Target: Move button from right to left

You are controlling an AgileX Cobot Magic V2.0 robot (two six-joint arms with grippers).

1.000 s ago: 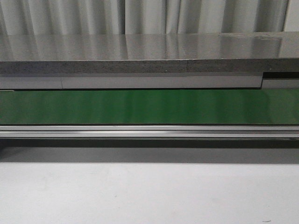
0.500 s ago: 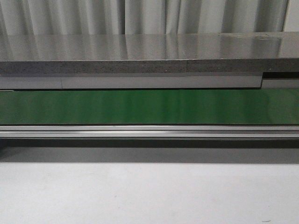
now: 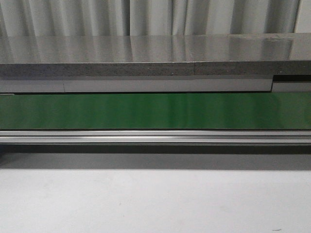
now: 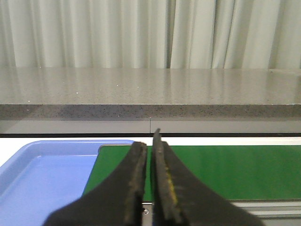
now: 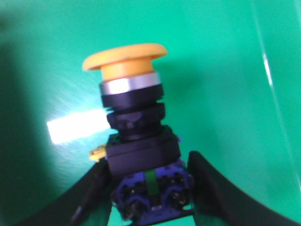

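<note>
The button (image 5: 134, 127) fills the right wrist view: a yellow-orange mushroom head, a silver ring, and a black body on a dark blue base with a green mark. It lies over the green belt (image 5: 225, 70). My right gripper (image 5: 148, 165) has its fingers (image 5: 207, 183) pressed against both sides of the base, shut on the button; the picture is blurred. My left gripper (image 4: 149, 141) is shut with only a thin slit between its pads and holds nothing. It hangs over the belt's left end (image 4: 211, 169). The front view shows no gripper and no button.
A blue tray (image 4: 42, 174) lies just beside the belt's left end. Behind the green belt (image 3: 155, 110) runs a grey speckled counter (image 3: 155, 53) with curtains beyond it. A metal rail (image 3: 155, 137) borders the belt's near side, with a white tabletop (image 3: 155, 199) in front.
</note>
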